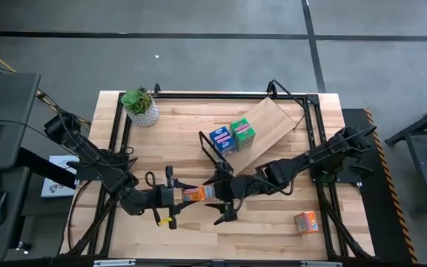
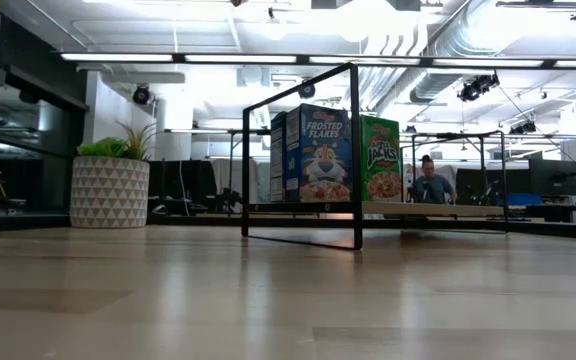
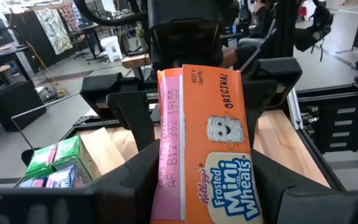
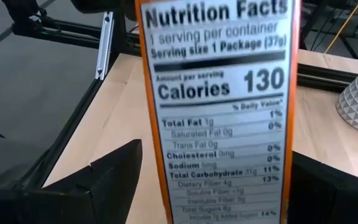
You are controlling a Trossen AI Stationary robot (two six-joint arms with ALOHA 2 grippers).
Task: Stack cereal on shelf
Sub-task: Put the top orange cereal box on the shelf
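An orange cereal box [image 1: 194,194] hangs in the air over the table's near middle, between my two grippers. My left gripper [image 1: 180,195] comes at it from the table's left and my right gripper [image 1: 212,191] from the right, and only the left is shut on it. The shelf [image 1: 267,132], a light wood panel in a thin black frame, lies on the far middle of the table. A blue box [image 1: 220,139] and a green box [image 1: 243,132] stand side by side on it. A second orange box [image 1: 307,221] rests on the table near the right edge. My left gripper pinches the orange box between its two fingers [image 3: 135,180] at the box's left end [image 3: 166,186]. It reaches in level from the table's left, along the box, which is lifted clear and lies about level. My right gripper is open around the box's right end, the nutrition panel [image 4: 219,124] facing its camera. One finger [image 4: 104,177] stands off each long edge. It comes tilted down from the table's right, along the box, which is clear of the table.
A potted green plant [image 1: 141,106] stands at the far left corner. The shelf's black frame [image 2: 303,150] rises in front of the blue box [image 2: 313,155] and green box [image 2: 380,158]. A person [image 2: 430,180] is in the room behind. Bare wood lies along the near edge.
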